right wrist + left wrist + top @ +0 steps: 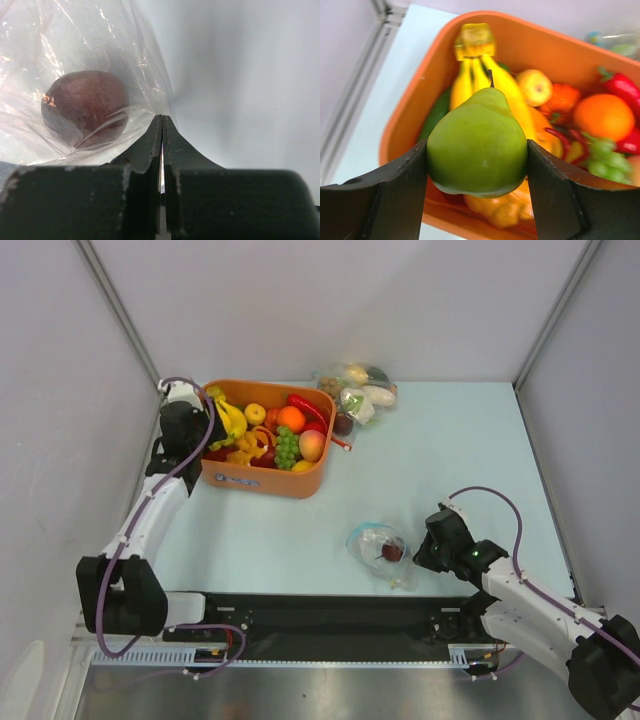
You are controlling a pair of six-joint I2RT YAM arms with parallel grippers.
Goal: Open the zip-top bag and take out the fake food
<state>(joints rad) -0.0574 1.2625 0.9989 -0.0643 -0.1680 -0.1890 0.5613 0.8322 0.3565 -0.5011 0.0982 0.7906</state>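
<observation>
My left gripper (193,432) hangs over the left end of the orange tub (262,481). It is shut on the light green pear (477,142), and its jaws (477,150) press on both sides of it above the bananas. The zip-top bag (374,543) lies crumpled near the front of the table, with the dark purple-maroon fruit (392,552) inside; the fruit also shows in the right wrist view (85,107). My right gripper (430,546) is shut on the bag's right edge, with clear film (100,60) pinched at the tips (162,120). A long red chili (308,409) lies in the tub.
The tub also holds bananas (475,75), an orange (604,116), grapes (286,448) and a peach (311,445). A larger clear bag of vegetables (358,386) lies to the right of the tub at the back wall. A black mat (330,612) runs along the near edge.
</observation>
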